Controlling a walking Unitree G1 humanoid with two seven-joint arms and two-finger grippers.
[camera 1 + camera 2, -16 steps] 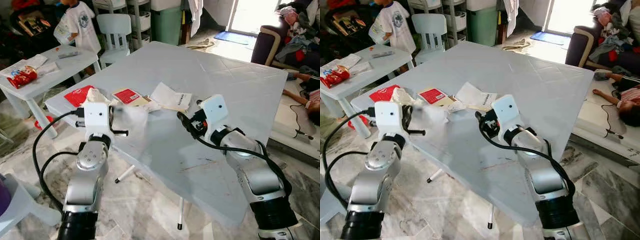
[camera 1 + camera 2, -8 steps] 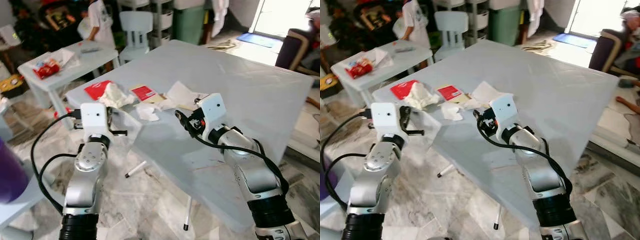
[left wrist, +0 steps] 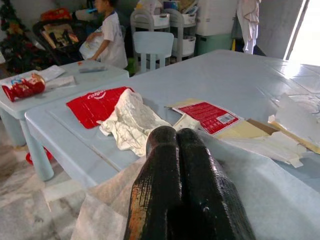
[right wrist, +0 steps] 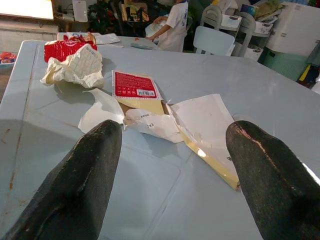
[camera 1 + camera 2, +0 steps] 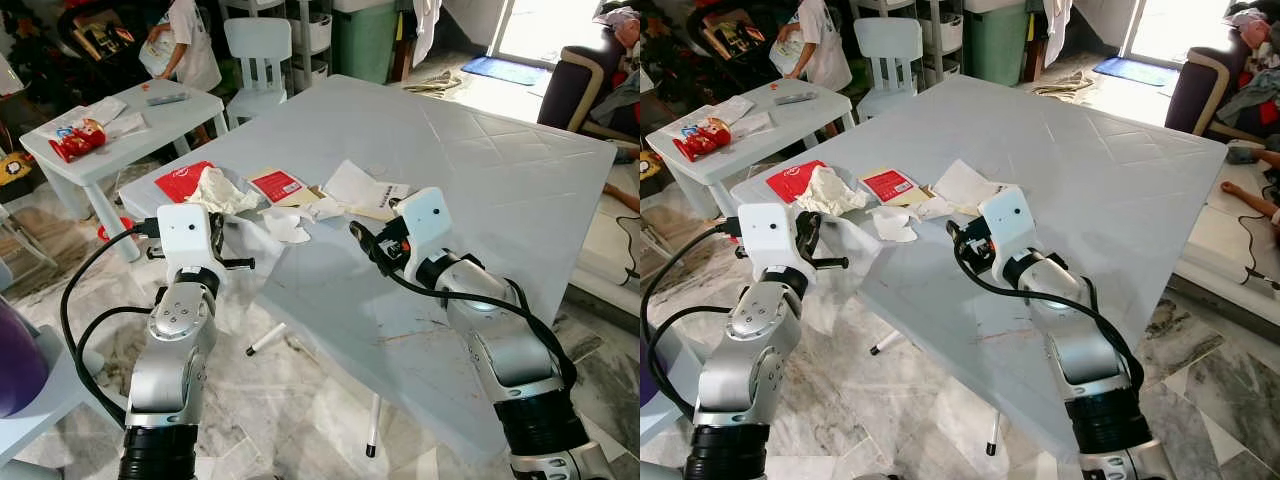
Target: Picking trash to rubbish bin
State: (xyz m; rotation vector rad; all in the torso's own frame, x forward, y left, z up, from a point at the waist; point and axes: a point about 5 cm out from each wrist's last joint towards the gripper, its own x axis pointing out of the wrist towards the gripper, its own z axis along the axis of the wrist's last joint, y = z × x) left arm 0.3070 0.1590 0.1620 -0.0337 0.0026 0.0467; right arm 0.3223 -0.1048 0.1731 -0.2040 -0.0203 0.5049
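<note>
- Two silver robot arms reach over the near corner of a large pale blue table [image 5: 480,160], where the trash lies in a loose cluster.
- At the table's corner edge the left gripper [image 3: 182,165] has its two black fingers pressed tightly together, pinching a thin sheet of white tissue paper [image 3: 280,195]. The sheet drapes over the corner and down past the edge, so this looks like a grip made for lifting it away.
- Over the table, just short of the litter, the right gripper [image 4: 170,165] points at the cluster with its fingers spread wide and nothing between them. This looks like a ready stance for the next pick.
- Beyond the left gripper lies a crumpled white paper wad [image 5: 218,188], creased and lumpy, resting partly on a flat red wrapper [image 5: 178,181] with white lettering.
- Beside these is a flat carton piece with a red printed label [image 5: 279,185] and a barcode; tan cardboard shows under it.
- Next come torn white paper scraps [image 5: 287,226] and a larger white folded sheet [image 5: 362,190], all touching or overlapping.
- Farther back stands a green bin [image 5: 363,40], well apart from the table. The purple container at the near left may be the rubbish bin, though that is a guess.
- At a small side table [image 5: 120,125] stands a person [image 5: 185,40].
</note>
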